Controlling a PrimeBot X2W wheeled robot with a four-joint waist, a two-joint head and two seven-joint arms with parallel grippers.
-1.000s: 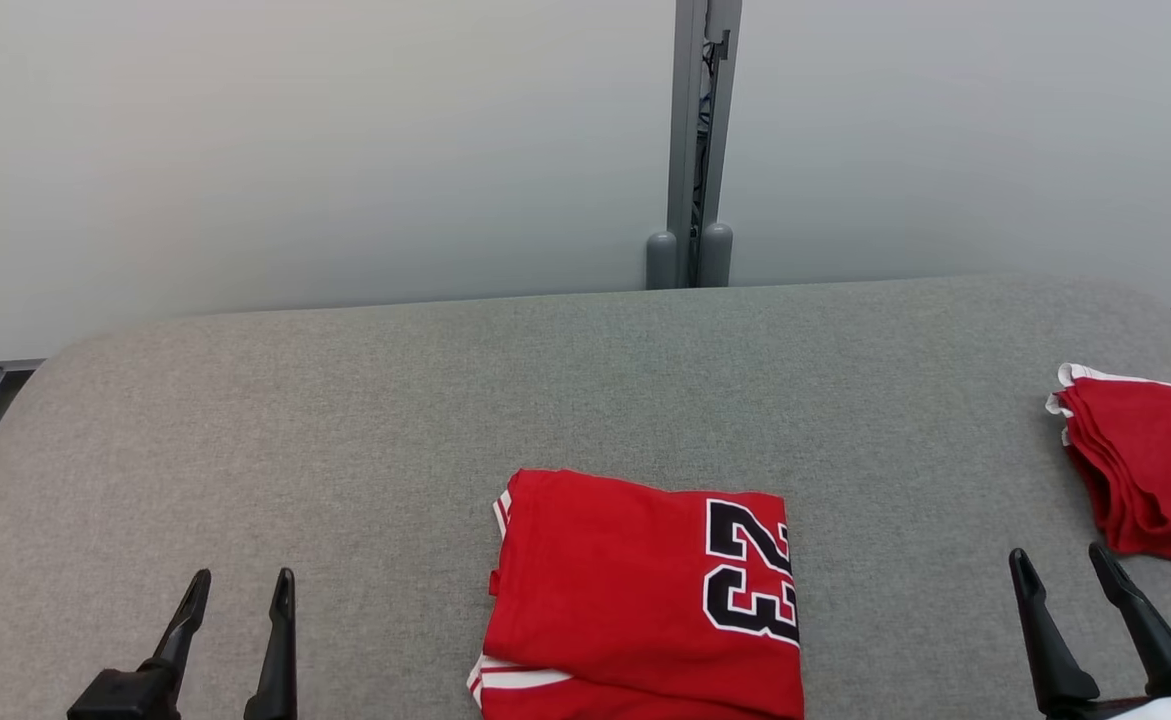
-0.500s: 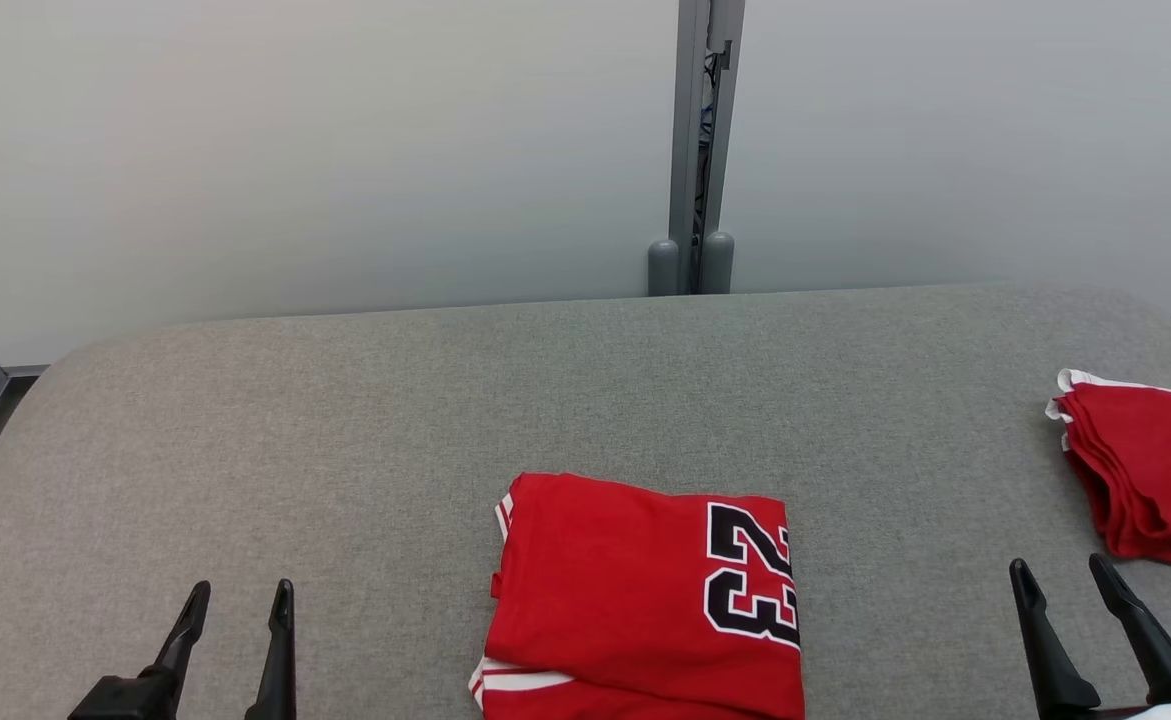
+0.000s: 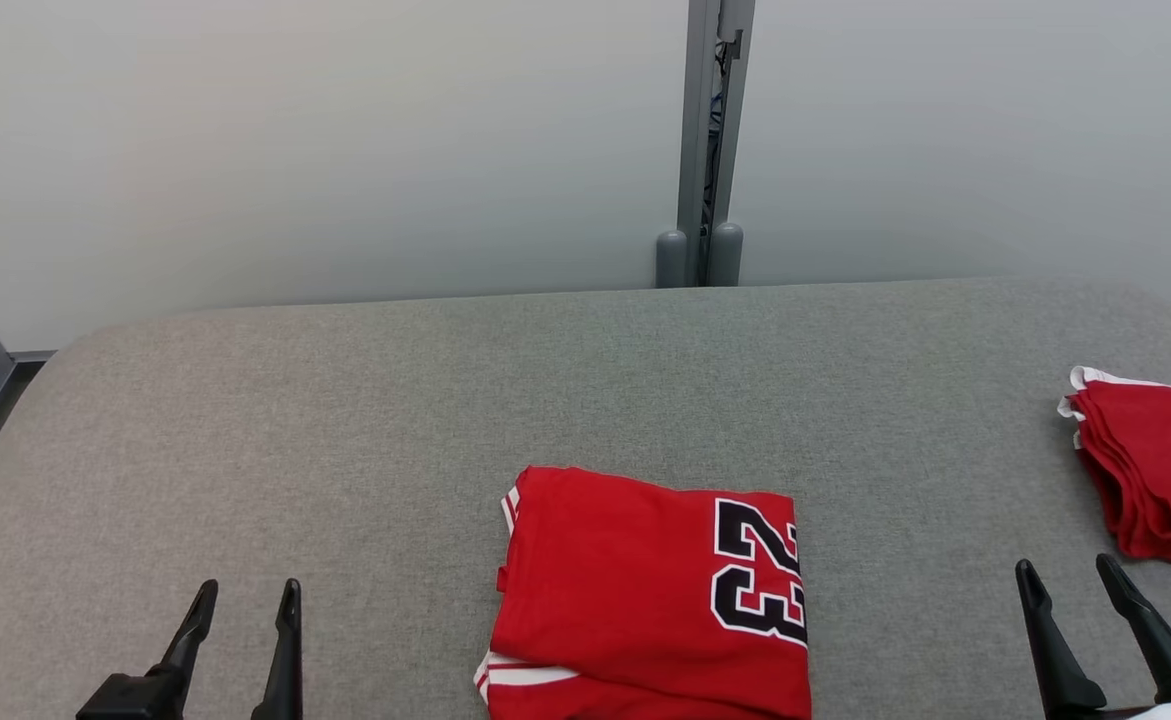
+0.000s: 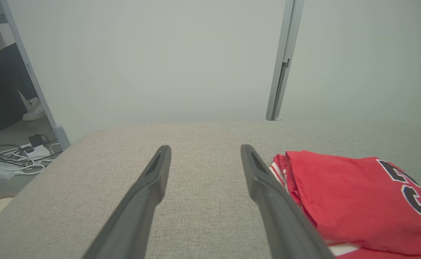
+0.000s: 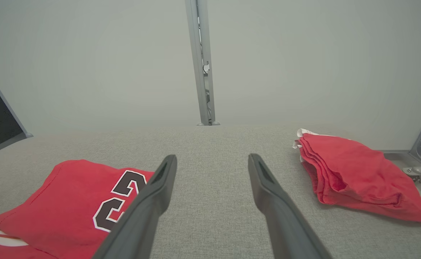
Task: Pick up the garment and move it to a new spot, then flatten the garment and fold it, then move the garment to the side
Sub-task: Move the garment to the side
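- The left gripper (image 3: pixel 248 588) and right gripper (image 3: pixel 1064 566) stand spread, empty.
- The folded garment (image 3: pixel 635 585) lies between them; better to pinch both side edges together, so the folds keep flat.

a folded garment (image 3: pixel 625 590) lies on the bench (image 3: pixel 345 420), at the middle of its near edge. a second folded pile (image 3: pixel 1160 470) lies at the bench's right side, well apart from the garment. the left gripper (image 3: pixel 249 588) hangs over the near left of the bench, the right gripper (image 3: pixel 1064 565) over the near right, just before the pile. behind the bench, an upright post (image 3: pixel 710 140) stands between two wall panels (image 3: pixel 295 150).
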